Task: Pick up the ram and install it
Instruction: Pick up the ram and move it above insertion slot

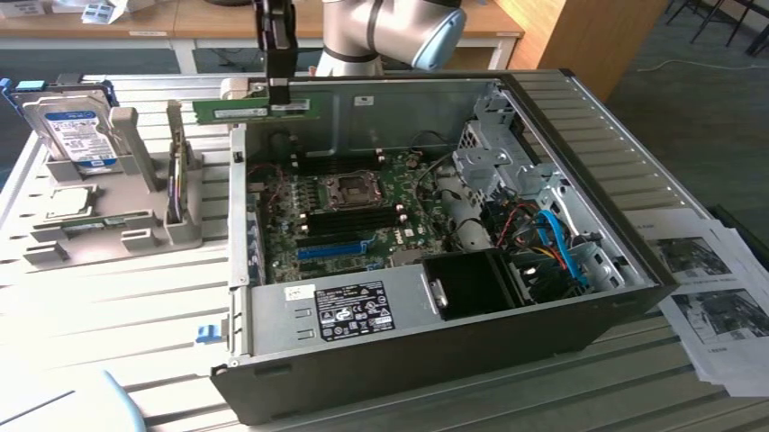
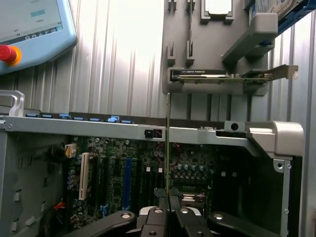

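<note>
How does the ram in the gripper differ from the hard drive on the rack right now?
The ram is a thin, narrow green stick; the hard drive is a broader silver block with a blue-white label. The ram hangs clamped in the gripper, level, above the open case's rim; the hard drive stands propped in the grey holder beside the case. Neither sits inside the case.

The pale slatted metal table (image 1: pixel 121 306) carries an open black computer case (image 1: pixel 420 369), a grey plastic rack (image 1: pixel 90 247) and seemingly printed paper sheets (image 1: pixel 709 297).
</note>
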